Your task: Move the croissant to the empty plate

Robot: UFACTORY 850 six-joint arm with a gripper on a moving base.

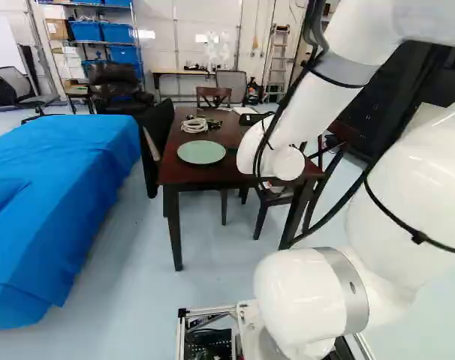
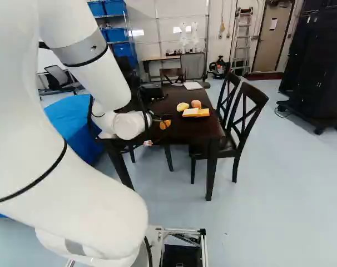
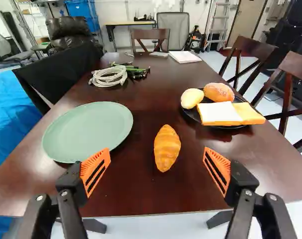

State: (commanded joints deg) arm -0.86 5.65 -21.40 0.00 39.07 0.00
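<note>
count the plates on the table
2: the green plate on one side of the croissant, and the black plate on the other, under the bread slices.

The arm (image 1: 302,300) is glossy white, built of thick, rounded, tube-like segments with smooth bulging joints and a round cap (image 1: 290,163) near its far end. Grey collars (image 1: 348,67) ring some of the joints, and the low silvery one (image 1: 336,262) bears a small dark mark. Black cables run along the outside, and thin black straps (image 2: 49,169) circle the white shell. At the foot is a bare metal frame (image 1: 206,310) around dark parts. The gripper (image 2: 148,143) is black, its jointed fingers (image 3: 81,189) dotted with silvery screws, its wedge-shaped orange pads (image 3: 94,164) slotted and finely ridged.
</note>
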